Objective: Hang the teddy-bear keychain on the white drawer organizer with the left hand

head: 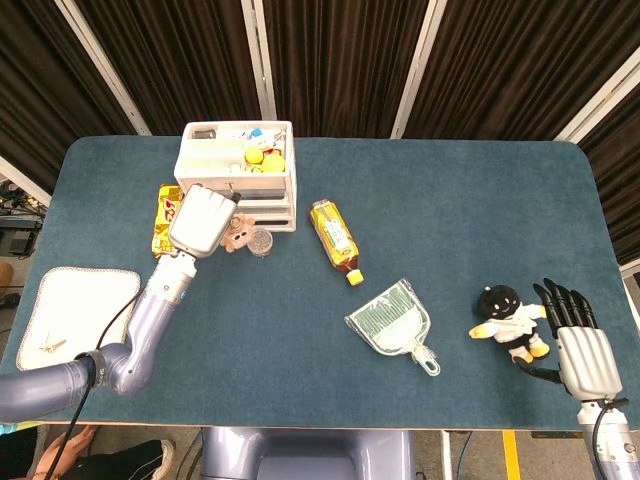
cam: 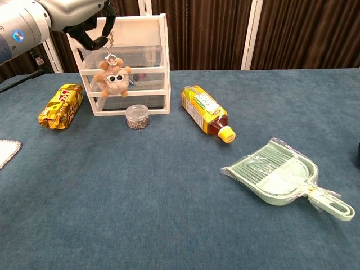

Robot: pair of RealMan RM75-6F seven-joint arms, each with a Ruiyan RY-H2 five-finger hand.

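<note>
The teddy-bear keychain (cam: pixel 113 80) dangles by its chain in front of the white drawer organizer (cam: pixel 147 63), level with its upper drawers. My left hand (cam: pixel 84 23) pinches the keychain's ring from above, at the organizer's top left corner. From the head view, the left hand (head: pixel 205 220) covers the organizer's (head: pixel 262 190) front left side and the bear (head: pixel 238 233) peeks out beside it. My right hand (head: pixel 580 342) hovers above the table's right front with fingers stretched out, holding nothing.
A yellow snack bag (cam: pixel 60 106) lies left of the organizer and a small round tin (cam: pixel 137 116) sits in front of it. Further right lie a tea bottle (cam: pixel 205 109) and a green dustpan (cam: pixel 278 177). A black-and-white plush (head: pixel 510 322) sits beside my right hand. A white cloth (head: pixel 70 315) lies front left.
</note>
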